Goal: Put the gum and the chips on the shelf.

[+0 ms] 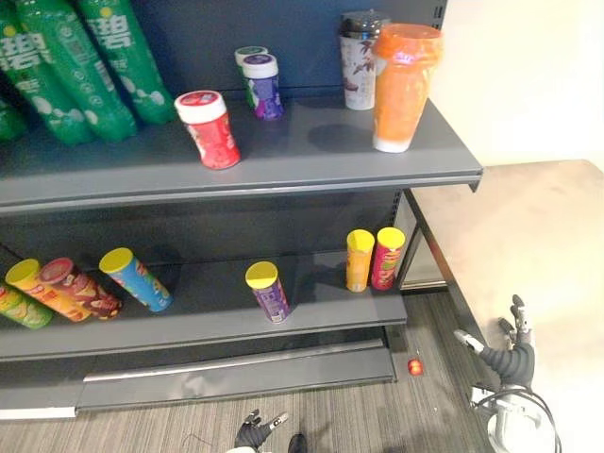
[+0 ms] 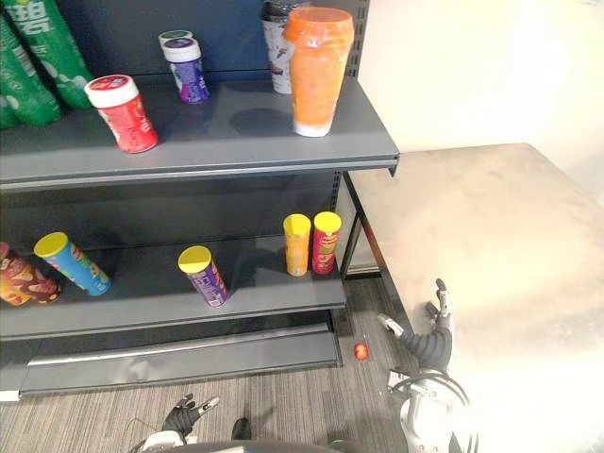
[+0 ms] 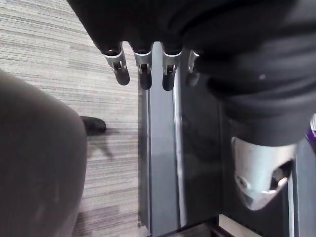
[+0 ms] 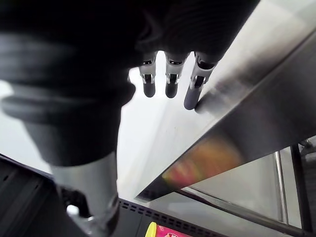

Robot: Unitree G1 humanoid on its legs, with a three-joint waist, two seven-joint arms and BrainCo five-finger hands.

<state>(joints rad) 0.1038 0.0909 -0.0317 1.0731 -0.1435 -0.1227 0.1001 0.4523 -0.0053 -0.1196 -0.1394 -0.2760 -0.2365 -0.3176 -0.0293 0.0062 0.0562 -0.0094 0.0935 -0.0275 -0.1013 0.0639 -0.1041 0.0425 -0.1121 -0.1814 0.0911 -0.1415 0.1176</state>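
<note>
Well, left hand point(image 1: 253, 433) and right hand point(image 1: 512, 359) both empty, fingers loosely spread; gum tubs point(image 1: 209, 127) sit on the upper shelf point(image 1: 311, 151), chips cans point(image 1: 358, 260) on the lower shelf point(image 1: 208, 316), so the job looks done

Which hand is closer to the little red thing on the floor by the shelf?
Right. The right hand hangs just right of the red thing; the left hand is far off to its left.

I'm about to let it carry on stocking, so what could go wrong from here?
The right hand hangs open over the table; lowering it could catch the edge. The purple chips can stands near the front of the lower shelf, so a reaching arm might knock it off. A small red thing lies on the floor and could be stepped on.
</note>
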